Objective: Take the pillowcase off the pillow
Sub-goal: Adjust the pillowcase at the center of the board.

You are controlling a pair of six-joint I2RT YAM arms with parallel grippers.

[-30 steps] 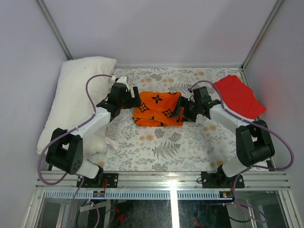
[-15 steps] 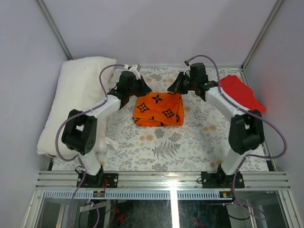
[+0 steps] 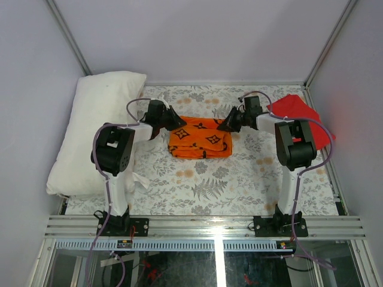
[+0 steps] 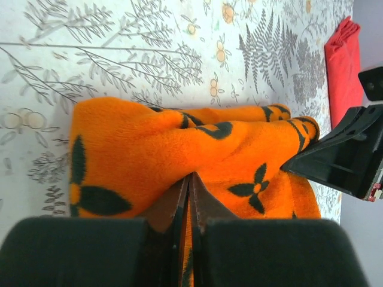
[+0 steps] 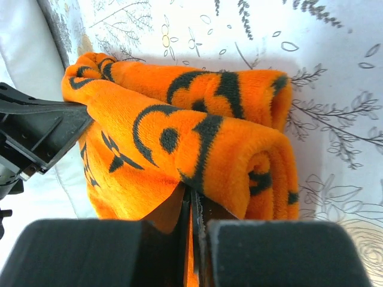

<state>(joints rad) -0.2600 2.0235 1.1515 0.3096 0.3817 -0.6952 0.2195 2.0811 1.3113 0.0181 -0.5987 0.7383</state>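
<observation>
Pillowcase lies off the pillow, folded into a thick orange bundle in the middle of the floral table covering. The pillow rests bare and white along the table's left side, well apart from the bundle. A red cloth sits at the far right.

The 2 arms reach in from either side. The left gripper is at the bundle's far left corner and the right gripper at its far right corner, facing one another across the fabric. Each wrist view shows its own jaws closed to a thin slit, tips pushed against the plush orange cloth, with the other gripper's black finger at the opposite end. Whether any fabric is pinched inside the slit cannot be told.
</observation>
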